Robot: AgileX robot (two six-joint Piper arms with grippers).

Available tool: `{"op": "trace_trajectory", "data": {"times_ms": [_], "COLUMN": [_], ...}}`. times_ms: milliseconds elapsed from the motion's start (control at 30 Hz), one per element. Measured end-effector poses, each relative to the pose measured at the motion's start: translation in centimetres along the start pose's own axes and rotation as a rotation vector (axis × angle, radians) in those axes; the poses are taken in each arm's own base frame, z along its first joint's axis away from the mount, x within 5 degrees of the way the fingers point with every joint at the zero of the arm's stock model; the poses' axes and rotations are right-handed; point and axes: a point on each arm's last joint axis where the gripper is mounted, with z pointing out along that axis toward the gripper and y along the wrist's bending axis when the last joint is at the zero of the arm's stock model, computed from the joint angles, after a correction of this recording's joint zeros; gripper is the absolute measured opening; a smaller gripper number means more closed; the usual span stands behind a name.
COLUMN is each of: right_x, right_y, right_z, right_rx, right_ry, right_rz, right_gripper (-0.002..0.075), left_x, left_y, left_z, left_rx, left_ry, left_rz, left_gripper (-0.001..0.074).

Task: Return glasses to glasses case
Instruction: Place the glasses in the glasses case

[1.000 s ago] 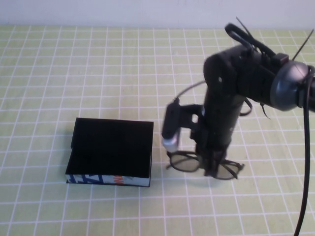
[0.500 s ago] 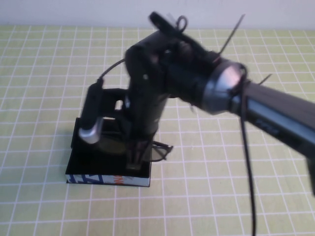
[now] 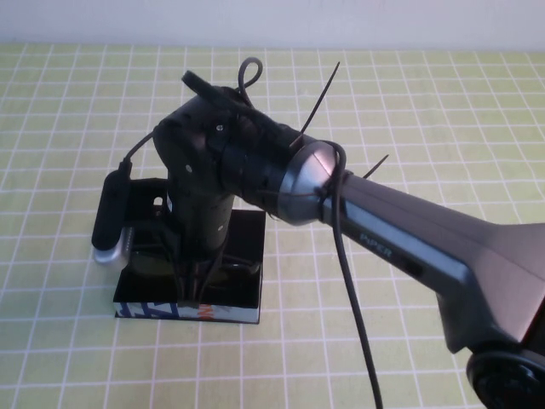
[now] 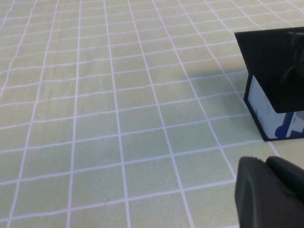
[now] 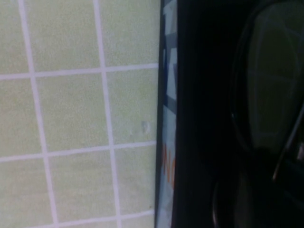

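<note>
The glasses case [image 3: 153, 310] is a black box on the left of the mat, its blue, white and orange front edge facing me. My right gripper [image 3: 194, 288] points down over the case and is shut on the glasses [image 3: 146, 261], which sit low over the case's dark inside. In the right wrist view one lens [image 5: 275, 80] lies inside the case's printed edge [image 5: 167, 118]. My left gripper [image 4: 268, 190] is shut and empty, low over the mat to the left of the case [image 4: 270, 61]; it is out of the high view.
A green mat with a white grid [image 3: 383, 85] covers the table. The right arm [image 3: 409, 247] stretches from the near right corner across to the case, with a black cable [image 3: 353, 315] hanging along it.
My right gripper has carried the glasses from the mat right of the case leftward, over the case, and lowered them toward its inside.
</note>
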Motion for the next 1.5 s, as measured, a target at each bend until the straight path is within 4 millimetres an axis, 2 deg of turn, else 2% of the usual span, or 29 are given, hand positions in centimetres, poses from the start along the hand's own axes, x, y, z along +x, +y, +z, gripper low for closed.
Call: {"op": "trace_trajectory", "data": {"times_ms": [333,667,1500], "right_x": [0.2,0.2,-0.6], "right_y": [0.0,0.0,0.9], "right_z": [2.1,2.7,1.7], "right_rx": [-0.014,-0.020,0.005], "right_ry": [0.040,0.048,0.041], "right_rz": [-0.003,-0.005,-0.021], "right_gripper": [0.0013,0.0012,0.0010], "left_x": [0.0,0.0,0.0], "left_y": [0.0,0.0,0.0], "left_z": [0.0,0.0,0.0], "left_rx": [0.000,0.000,0.000], "left_ry": [0.000,0.000,0.000], "left_rz": [0.000,0.000,0.000], "left_gripper": [-0.0002,-0.0002,-0.0002]}}
